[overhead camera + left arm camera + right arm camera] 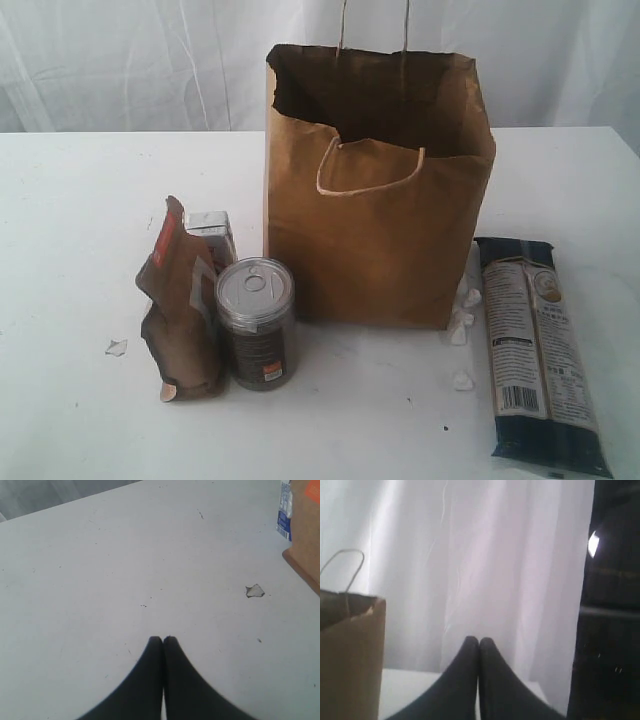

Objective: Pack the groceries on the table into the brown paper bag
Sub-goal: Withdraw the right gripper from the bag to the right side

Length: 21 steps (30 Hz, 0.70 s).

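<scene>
The brown paper bag (pixel 378 200) stands open-topped at the middle of the white table (pixel 70 230); one corner of the bag (pixel 350 650) shows in the right wrist view. Left of it stand a brown foil pouch (pixel 180 305), a small white-blue carton (pixel 212 232) behind it, and a small tin can (pixel 256 322). A long dark pasta packet (pixel 537 345) lies flat to the bag's right. Neither arm shows in the exterior view. My left gripper (pixel 163 639) is shut and empty over bare table. My right gripper (pixel 479 640) is shut and empty, facing a white curtain.
A tiny pale flake (pixel 116 347) lies left of the pouch, and the same flake (pixel 255 590) shows in the left wrist view. Several small white scraps (pixel 462 318) sit between bag and pasta packet. A white curtain (pixel 120 60) hangs behind the table.
</scene>
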Available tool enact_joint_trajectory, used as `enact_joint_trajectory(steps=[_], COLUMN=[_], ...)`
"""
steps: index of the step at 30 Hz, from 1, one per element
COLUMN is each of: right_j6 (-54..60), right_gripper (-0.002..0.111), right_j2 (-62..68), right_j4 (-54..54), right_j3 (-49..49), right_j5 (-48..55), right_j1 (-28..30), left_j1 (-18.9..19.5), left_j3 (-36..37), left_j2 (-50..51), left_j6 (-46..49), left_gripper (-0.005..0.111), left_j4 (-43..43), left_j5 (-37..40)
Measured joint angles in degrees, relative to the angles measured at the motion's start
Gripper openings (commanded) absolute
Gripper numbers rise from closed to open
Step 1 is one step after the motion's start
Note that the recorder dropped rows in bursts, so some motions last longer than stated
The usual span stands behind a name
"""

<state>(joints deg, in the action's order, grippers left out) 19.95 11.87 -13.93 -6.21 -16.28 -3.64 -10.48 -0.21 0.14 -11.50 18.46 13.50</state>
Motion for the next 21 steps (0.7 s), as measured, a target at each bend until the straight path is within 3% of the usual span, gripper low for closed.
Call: enact_joint_trajectory(steps=[6, 14, 18, 21], right_j6=[3.7, 4.5, -1.8, -7.3], right_gripper=[0.0, 0.0, 0.0, 0.0], right_j2=[-9.4, -11.6, -11.7, -11.7], right_j4=[0.2, 0.2, 0.2, 0.3], right_j3=[0.0, 0.1, 1.0, 2.5], right_j5=[6.6, 18.1, 30.4, 31.7], right_j1=[0.0, 0.0, 0.0, 0.0], left_j1=[0.0, 0.0, 0.0, 0.0], left_j3=[0.0, 0.0, 0.0, 0.0], left_j2=[0.0, 0.0, 0.0, 0.0], left_j6=[0.0, 0.0, 0.0, 0.0], left_gripper=[0.0, 0.0, 0.0, 0.0], left_j4=[0.0, 0.0, 0.0, 0.0], left_j5=[0.0, 0.0, 0.0, 0.0])
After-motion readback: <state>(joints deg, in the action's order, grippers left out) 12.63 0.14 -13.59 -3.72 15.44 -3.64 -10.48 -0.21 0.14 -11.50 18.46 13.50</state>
